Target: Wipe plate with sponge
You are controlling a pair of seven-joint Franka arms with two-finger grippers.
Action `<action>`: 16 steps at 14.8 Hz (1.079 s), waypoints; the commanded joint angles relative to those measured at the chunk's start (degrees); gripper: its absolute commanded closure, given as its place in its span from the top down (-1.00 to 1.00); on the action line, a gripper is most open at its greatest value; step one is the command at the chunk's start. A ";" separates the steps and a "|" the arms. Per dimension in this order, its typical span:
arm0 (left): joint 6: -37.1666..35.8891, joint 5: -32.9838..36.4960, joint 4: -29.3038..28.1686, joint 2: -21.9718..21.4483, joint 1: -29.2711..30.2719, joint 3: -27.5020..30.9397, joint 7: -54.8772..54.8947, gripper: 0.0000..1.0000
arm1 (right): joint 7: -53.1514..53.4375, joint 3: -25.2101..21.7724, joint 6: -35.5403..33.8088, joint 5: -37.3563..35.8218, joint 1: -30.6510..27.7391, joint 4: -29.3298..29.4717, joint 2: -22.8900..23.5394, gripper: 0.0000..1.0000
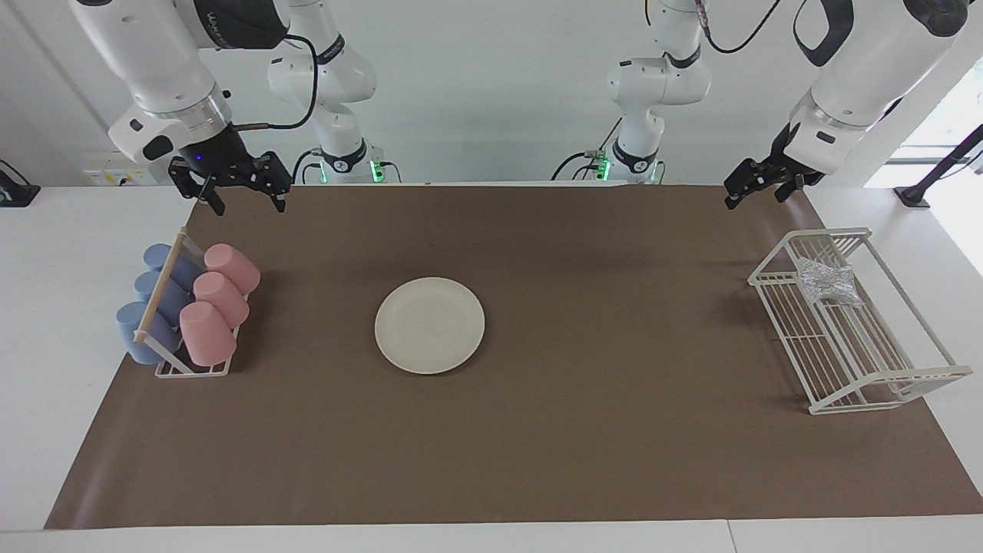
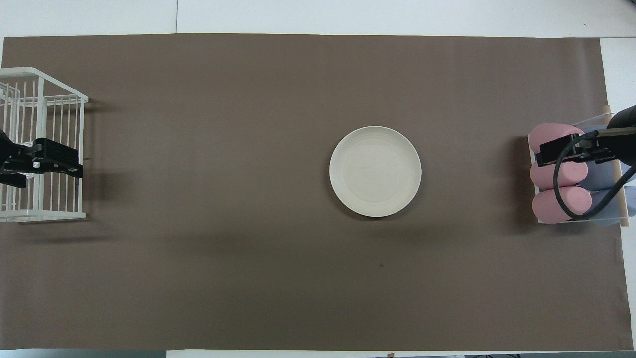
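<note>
Plate (image 1: 429,325) (image 2: 375,171) lies flat on the brown mat (image 1: 537,445) (image 2: 248,273), about mid worktop (image 1: 61,369) (image 2: 348,15), bare, nothing on it or touching it.

Sponge (image 1: 826,281), a shiny crinkled wad w/ speckles, sits inside the white wire rack (image 1: 852,338) (image 2: 44,159) at the left arm's end of the worktop, in the part of the rack nearer the robots. Well apart from the plate. In the overhead view the sponge can't be made out; the claw covers that spot.

Left claw (image 1: 756,190) (image 2: 49,161) hangs in the air over the rack's nearer end, above the sponge, not touching it. Fingers apart, nothing between them.

At the right arm's end: a small holder (image 1: 192,369) (image 2: 613,164) w/ a wooden rail, carrying three pink cups (image 1: 219,303) (image 2: 559,191) and three blue cups (image 1: 153,307) (image 2: 608,199), all standing upside down in two rows; the pink row is on the side toward the plate.

Right claw (image 1: 244,198) (image 2: 561,151) is up in the air over about the middle of the holder, clear of the cups in the facing view, though from above it overlaps the pink ones. Fingers spread wide, empty.

Both arms come down from their bases at the worktop edge nearest the robots.
</note>
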 commanded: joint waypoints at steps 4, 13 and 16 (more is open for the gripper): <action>1.14 -0.50 -0.79 -0.93 0.35 0.24 -0.21 1.00 | 0.09 0.53 -1.07 0.01 -0.31 -1.89 -1.83 1.00; 3.51 7.13 -2.72 -0.84 -0.62 -0.29 -7.24 1.00 | -7.56 0.71 4.37 -0.16 -0.13 -1.89 -1.57 1.00; 4.91 14.41 -5.60 -0.05 -2.63 -0.37 -7.24 1.00 | -7.82 0.71 6.57 -0.16 1.54 -2.41 -1.66 1.00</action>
